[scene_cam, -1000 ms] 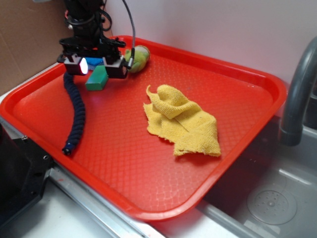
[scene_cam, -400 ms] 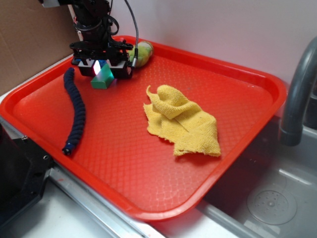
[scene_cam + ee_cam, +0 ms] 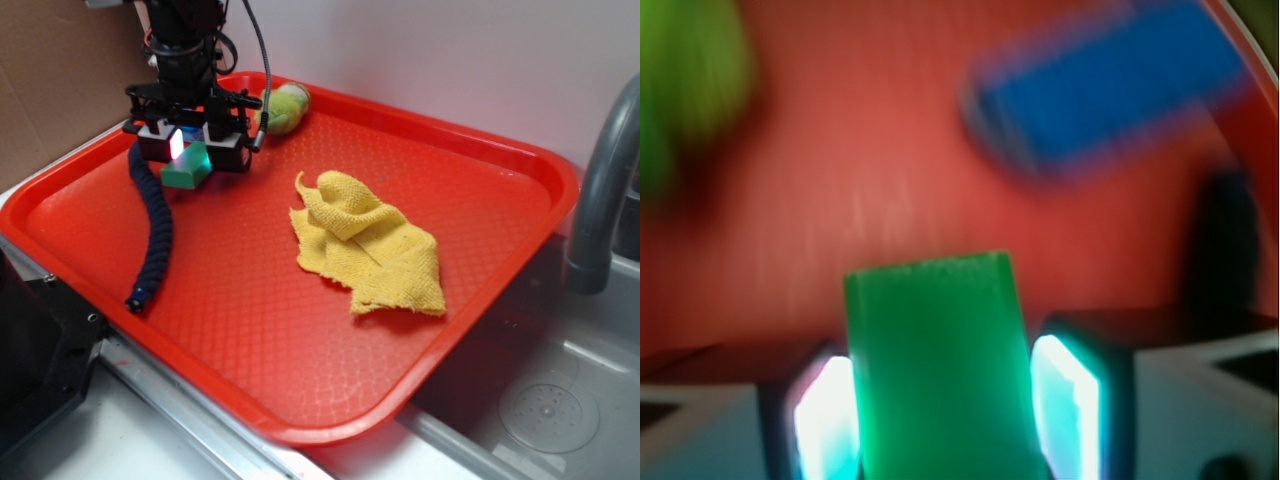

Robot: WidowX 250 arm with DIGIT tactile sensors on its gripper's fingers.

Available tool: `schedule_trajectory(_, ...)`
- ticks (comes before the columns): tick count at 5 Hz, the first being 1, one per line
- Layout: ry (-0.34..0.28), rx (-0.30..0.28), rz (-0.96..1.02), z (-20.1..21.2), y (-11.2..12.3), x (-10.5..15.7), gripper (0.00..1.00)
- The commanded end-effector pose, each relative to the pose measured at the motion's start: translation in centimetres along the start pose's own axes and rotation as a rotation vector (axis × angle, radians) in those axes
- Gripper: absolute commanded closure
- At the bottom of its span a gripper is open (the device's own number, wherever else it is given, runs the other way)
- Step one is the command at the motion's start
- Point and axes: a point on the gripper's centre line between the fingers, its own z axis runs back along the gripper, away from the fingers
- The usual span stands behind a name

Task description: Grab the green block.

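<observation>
From outside, the tool (image 3: 190, 150) sits at the red tray's (image 3: 480, 150) far-left corner, grasping the green block (image 3: 186, 168); the wrist view shows the block (image 3: 940, 370) between lit pads (image 3: 1065, 405), so lifting seems next.

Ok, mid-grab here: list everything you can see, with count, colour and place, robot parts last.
green block: one, dark green, far left of tray, between the fingers
blue block: one, blue, just beyond the green block, seen from the wrist
plush toy: one, yellow-green, far rim of tray
cloth: one, yellow, crumpled mid-tray
flexible tube: one, dark navy, left side of tray
tray: one, red, partly over the sink
faucet: one, grey, right edge
sink: one, grey, lower right
gripper: one, black, lit pads flanking the green block
</observation>
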Motion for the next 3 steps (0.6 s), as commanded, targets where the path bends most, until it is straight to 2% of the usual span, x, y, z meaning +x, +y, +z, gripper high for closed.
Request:
schedule_trajectory(1,-0.026,-0.133,-0.229,10.5,-3.4,-4.0,1.00)
schedule_trajectory(2,-0.006,-0.182,-0.295,12.8,-4.0,-6.5,1.00)
schedule_trajectory(3,-0.023,-0.265,-0.287,14.4,-2.2,-8.7,1.00)
